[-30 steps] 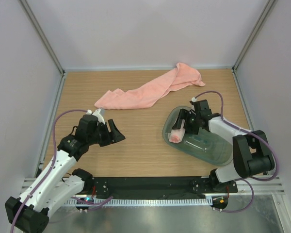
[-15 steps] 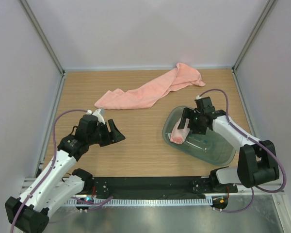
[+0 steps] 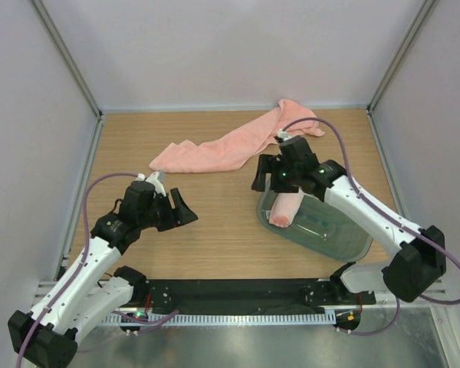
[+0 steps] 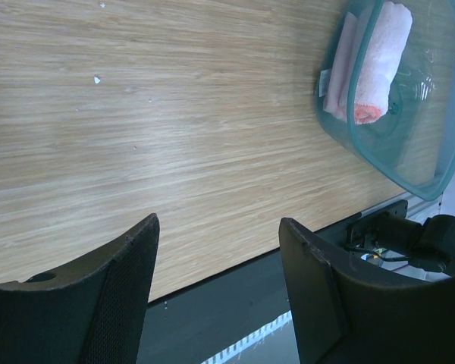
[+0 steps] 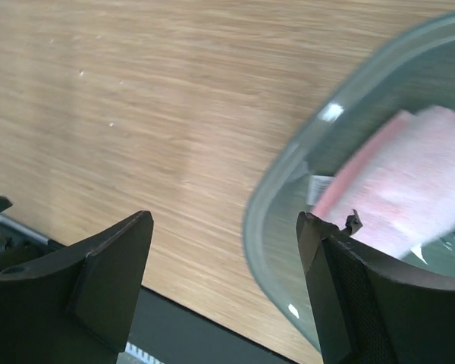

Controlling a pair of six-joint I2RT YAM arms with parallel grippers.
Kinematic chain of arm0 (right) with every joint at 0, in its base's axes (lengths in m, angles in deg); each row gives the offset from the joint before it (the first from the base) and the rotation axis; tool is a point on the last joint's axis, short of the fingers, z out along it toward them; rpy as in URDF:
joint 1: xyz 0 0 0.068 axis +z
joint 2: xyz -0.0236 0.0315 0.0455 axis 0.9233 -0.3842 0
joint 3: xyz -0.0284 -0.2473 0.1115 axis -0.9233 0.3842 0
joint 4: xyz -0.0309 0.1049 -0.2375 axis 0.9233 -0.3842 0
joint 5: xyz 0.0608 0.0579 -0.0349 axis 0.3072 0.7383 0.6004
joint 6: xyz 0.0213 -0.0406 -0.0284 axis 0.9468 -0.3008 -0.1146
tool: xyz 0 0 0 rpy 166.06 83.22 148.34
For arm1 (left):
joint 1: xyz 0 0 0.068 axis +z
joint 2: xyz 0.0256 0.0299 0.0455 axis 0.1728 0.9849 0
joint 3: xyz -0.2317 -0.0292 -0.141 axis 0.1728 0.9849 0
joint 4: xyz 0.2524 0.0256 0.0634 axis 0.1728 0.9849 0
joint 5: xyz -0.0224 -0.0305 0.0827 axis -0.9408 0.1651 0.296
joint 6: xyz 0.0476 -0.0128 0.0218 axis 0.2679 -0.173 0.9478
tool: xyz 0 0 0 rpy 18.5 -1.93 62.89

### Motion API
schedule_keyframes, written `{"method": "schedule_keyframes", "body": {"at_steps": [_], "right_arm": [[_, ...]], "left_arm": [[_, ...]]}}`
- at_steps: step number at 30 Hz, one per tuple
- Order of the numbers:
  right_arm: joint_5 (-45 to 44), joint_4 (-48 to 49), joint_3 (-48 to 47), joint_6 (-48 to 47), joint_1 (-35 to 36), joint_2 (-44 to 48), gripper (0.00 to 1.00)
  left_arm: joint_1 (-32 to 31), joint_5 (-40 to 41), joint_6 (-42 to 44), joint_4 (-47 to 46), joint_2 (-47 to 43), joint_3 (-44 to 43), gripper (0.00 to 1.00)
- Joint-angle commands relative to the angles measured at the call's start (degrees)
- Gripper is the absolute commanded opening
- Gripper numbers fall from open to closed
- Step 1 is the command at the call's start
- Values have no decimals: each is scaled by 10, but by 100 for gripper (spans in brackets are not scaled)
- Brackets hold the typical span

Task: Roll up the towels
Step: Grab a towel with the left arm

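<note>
In the tray near the table's right edge: the small towel, rolled up. Along the far edge, reaching toward the far right corner: the long towel, unrolled and rumpled. Left gripper: hangs over the near-left part, jaws apart, grips nothing. Right gripper: hovers above the tray's far-left rim, jaws wide, empty.

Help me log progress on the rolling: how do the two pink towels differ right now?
The small towel is rolled into a tight cylinder; the long towel lies unrolled and rumpled. The small towel sits in the tray; the long towel lies on the table, toward its far side. Both are salmon-pink terry.
</note>
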Motion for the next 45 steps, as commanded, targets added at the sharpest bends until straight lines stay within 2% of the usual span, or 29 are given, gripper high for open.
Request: {"method": "schedule_keyframes", "body": {"at_steps": [1, 6, 10, 16, 22, 45], "right_arm": [[-30, 4, -47, 27, 48, -63, 82], [-37, 21, -88, 39, 62, -179, 66], [-56, -6, -151, 36, 80, -260, 53], [-79, -40, -182, 30, 100, -313, 46], [-86, -42, -125, 34, 103, -290, 45], [-151, -119, 50, 23, 86, -55, 46]], "left_arm": [[0, 7, 5, -13, -6, -1, 65], [0, 7, 3, -8, -13, -1, 65], [0, 9, 3, -7, -15, -1, 65], [-1, 14, 2, -6, -14, -1, 65], [-1, 17, 2, -6, -7, -2, 65], [0, 27, 4, -1, 16, -8, 65]]}}
